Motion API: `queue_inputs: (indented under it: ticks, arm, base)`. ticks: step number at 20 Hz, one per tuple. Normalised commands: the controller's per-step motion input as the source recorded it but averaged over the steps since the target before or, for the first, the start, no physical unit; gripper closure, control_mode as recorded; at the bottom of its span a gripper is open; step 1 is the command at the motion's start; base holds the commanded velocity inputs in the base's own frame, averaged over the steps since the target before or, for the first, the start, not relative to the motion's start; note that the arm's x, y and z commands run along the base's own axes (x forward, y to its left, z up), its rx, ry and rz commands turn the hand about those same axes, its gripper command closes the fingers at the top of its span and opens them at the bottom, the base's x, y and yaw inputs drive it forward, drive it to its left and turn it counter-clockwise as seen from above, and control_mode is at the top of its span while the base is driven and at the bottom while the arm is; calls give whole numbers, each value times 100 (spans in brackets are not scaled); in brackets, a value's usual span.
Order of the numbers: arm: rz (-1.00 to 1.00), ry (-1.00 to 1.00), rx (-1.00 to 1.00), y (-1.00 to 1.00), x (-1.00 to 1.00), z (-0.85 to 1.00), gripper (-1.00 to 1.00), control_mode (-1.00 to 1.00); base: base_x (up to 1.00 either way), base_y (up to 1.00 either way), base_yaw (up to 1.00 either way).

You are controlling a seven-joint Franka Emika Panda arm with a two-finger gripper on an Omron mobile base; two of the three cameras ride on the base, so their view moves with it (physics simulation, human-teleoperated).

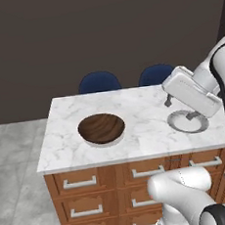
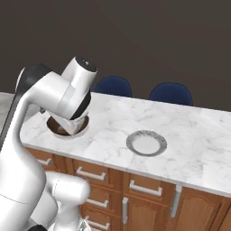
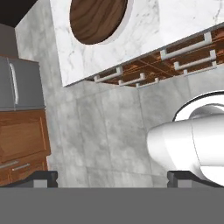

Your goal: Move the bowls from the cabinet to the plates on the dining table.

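Marble worktop (image 1: 133,107) fills the middle of the left base view, its near edge running above brown drawers (image 1: 82,182) with silver handles. The wooden bowl (image 1: 102,128) sits on a pale plate (image 1: 106,142) toward the near left part of the top, set back a little from the near edge and well in from the left edge. A second plate (image 1: 183,125) lies bare toward the right end, partly behind the white arm (image 1: 193,92) that hangs just above it. Open marble stretches between the two plates and behind them. Two blue chairs (image 1: 99,81) stand at the far edge, and grey floor (image 1: 16,159) lies open to the left.

From the right base view, the arm's forearm covers most of the wooden bowl, whose dark rim peeps out near the left end. The bare plate lies near the middle, close to the near edge, with wide clear marble to its right.

In the hand view, the pincer (image 3: 113,177) shows two dark fingertips (image 3: 41,177) set wide apart with nothing between them. It looks past the worktop's edge, bowl at the top, drawers below the rim, and open grey floor tiles beneath. A grey appliance (image 3: 19,83) and a brown unit stand at the left.
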Motion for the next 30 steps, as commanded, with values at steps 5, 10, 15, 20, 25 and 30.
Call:
queue_inputs:
  ticks: [5, 10, 15, 20, 25, 30]
  arm:
    - [0, 0, 0, 0, 0, 0, -100, 100]
    - [0, 0, 0, 0, 0, 0, -100, 100]
    - [0, 0, 0, 0, 0, 0, -100, 100]
    - [0, 0, 0, 0, 0, 0, -100, 100]
    - [0, 0, 0, 0, 0, 0, -100, 100]
    - [0, 0, 0, 0, 0, 0, -100, 100]
  base:
    - [-61, 8, -2]
    - [-3, 2, 13]
    - [0, 0, 25]
    - [0, 0, 25]
    - [0, 0, 25]
    - [0, 0, 25]
